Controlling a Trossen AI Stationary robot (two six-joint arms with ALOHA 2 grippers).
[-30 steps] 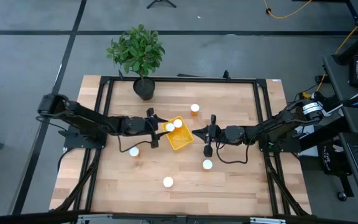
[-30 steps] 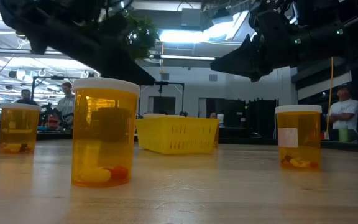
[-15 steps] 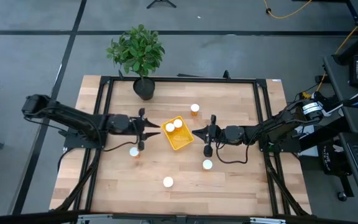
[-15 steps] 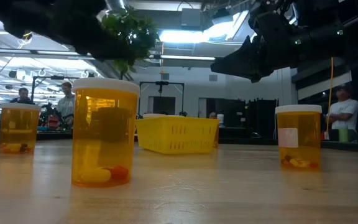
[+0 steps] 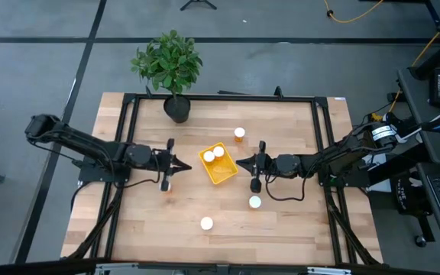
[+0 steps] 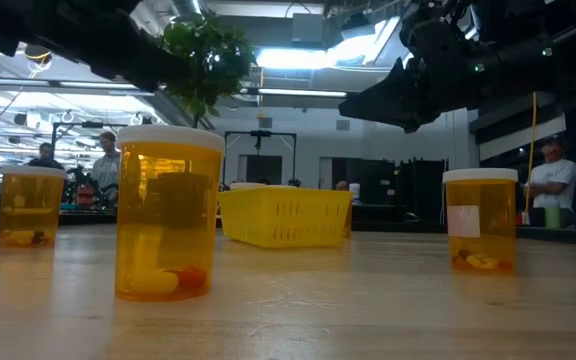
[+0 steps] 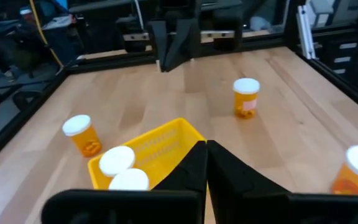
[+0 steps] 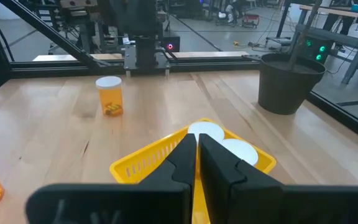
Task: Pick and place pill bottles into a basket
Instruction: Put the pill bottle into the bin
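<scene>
High view: two pill bottles (image 5: 214, 154) inside basket (image 5: 221, 174).

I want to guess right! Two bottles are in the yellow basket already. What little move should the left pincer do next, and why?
Probably open up and dip to the pill bottle beside it. The left pincer is shut, empty, short of the basket, and that bottle is nearest.

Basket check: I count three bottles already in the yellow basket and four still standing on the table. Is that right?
Not quite. The high view shows two white-capped pill bottles in the yellow basket, not three. Four still standing on the table is right.
</scene>
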